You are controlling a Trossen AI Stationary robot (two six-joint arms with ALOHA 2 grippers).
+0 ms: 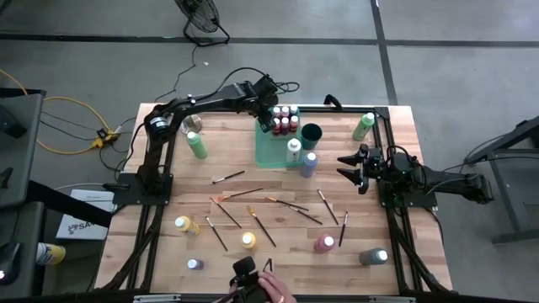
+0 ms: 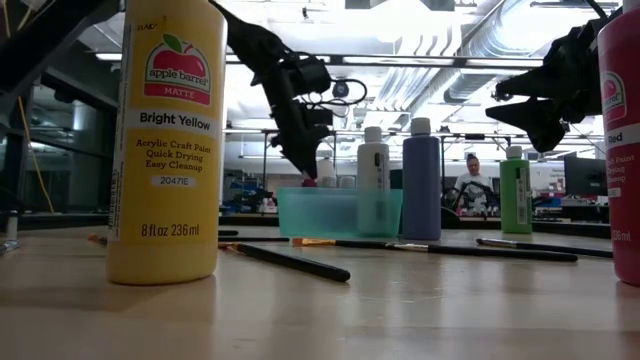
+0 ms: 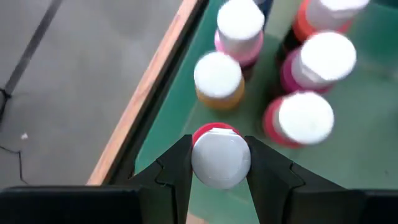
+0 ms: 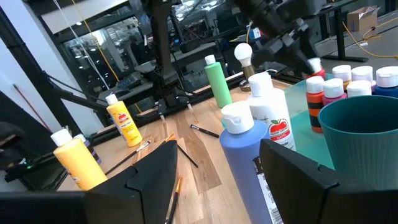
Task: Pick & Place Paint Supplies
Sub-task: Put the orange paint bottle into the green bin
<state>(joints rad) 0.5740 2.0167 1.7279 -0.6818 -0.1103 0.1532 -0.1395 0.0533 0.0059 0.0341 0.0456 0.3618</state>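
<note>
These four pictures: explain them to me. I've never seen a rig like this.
Two dark robot arms work at a wooden table. One picture looks straight down, one looks level across the tabletop, and two come from cameras on the arms' wrists. Paint bottles and thin brushes lie scattered on the wood; more small bottles stand in a green tray beside a dark cup. The left gripper is over the tray, its fingers closed on a red bottle with a white cap. The right gripper waits open at the table's right side, holding nothing.
</note>
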